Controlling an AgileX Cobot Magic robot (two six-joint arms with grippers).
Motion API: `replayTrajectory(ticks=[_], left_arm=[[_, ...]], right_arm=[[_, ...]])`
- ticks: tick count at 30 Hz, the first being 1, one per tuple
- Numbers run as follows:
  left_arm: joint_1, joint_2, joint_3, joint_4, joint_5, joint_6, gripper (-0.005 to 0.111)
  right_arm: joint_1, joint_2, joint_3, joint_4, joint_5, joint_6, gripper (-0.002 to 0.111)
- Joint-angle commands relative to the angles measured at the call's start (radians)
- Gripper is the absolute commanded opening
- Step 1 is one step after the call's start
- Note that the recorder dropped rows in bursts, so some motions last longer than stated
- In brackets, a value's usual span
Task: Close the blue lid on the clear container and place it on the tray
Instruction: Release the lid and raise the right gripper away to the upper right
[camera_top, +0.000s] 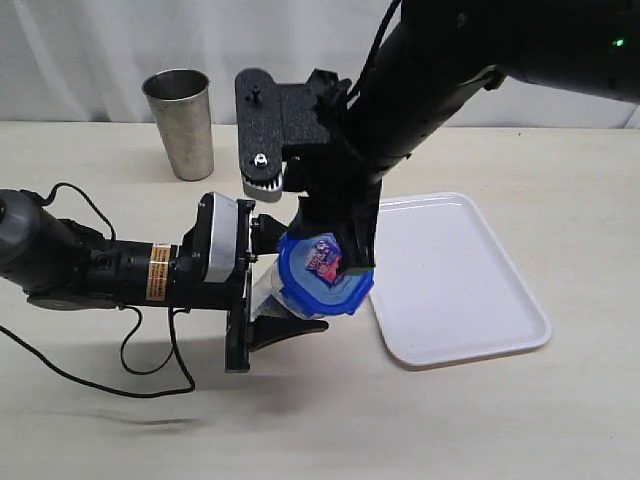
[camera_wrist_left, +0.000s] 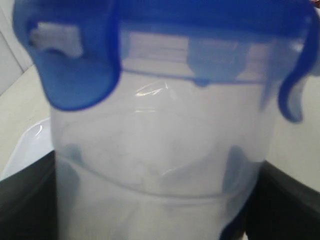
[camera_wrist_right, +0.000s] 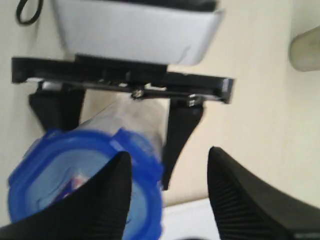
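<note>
Left gripper (camera_top: 286, 283) grips the container (camera_wrist_left: 165, 150) from 9 o'clock, one finger on each side wall. Lid (camera_top: 310, 287) sits on its mouth, with the visible flaps flared out and not snapped down. Right gripper (camera_wrist_right: 169, 160) is above the lid, jaws wide, holding nothing. Container is off the tray (camera_top: 450, 280), which lies just beside it at 3 o'clock. Steel cup (camera_top: 182, 120) stands at 11 o'clock, well apart.

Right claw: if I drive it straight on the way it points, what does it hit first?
Probably the blue lid on the clear container: one finger of the open right claw hangs over the lid's edge, the other beside it. Depth is unclear.
</note>
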Motion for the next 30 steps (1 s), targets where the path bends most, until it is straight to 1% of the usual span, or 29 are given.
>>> replayTrajectory(ticks=[1, 6, 7, 9, 11, 13, 17, 19, 21, 25, 30], left_arm=[[-0.010, -0.008, -0.004, 0.008, -0.025, -0.025, 0.000], [-0.010, -0.008, -0.004, 0.001, -0.025, -0.034, 0.000], [-0.010, -0.008, -0.004, -0.004, -0.025, -0.034, 0.000], [-0.010, -0.008, -0.004, -0.026, -0.025, -0.062, 0.000], [-0.010, -0.008, -0.004, -0.064, -0.025, -0.112, 0.000], [-0.010, -0.008, -0.004, -0.098, -0.025, -0.141, 0.000], [-0.010, -0.010, -0.004, -0.134, -0.025, -0.164, 0.000], [-0.010, -0.010, -0.004, -0.164, -0.025, -0.174, 0.000], [-0.010, -0.012, -0.004, -0.201, -0.025, -0.218, 0.000], [-0.010, -0.019, -0.004, -0.256, -0.025, -0.258, 0.000], [-0.010, -0.025, -0.004, -0.261, -0.025, -0.274, 0.000]], right_arm=[[-0.002, -0.051, -0.004, -0.007, -0.067, 0.104, 0.046], [-0.002, -0.092, -0.004, -0.124, -0.080, 0.274, 0.046], [-0.002, -0.099, -0.004, -0.157, -0.084, 0.324, 0.044], [-0.002, -0.119, -0.004, -0.234, -0.104, 0.447, 0.035], [-0.004, -0.138, -0.004, -0.309, -0.115, 0.558, 0.019], [-0.019, -0.157, -0.004, -0.321, -0.115, 0.587, 0.004], [-0.085, -0.219, 0.041, -0.239, -0.175, 0.601, 0.005], [-0.114, -0.273, 0.094, -0.208, -0.240, 0.601, 0.005], [-0.139, -0.337, 0.159, -0.179, -0.307, 0.603, 0.005], [-0.151, -0.468, 0.281, -0.157, -0.426, 0.613, 0.005], [-0.148, -0.668, 0.412, -0.041, -0.539, 0.649, 0.005]])
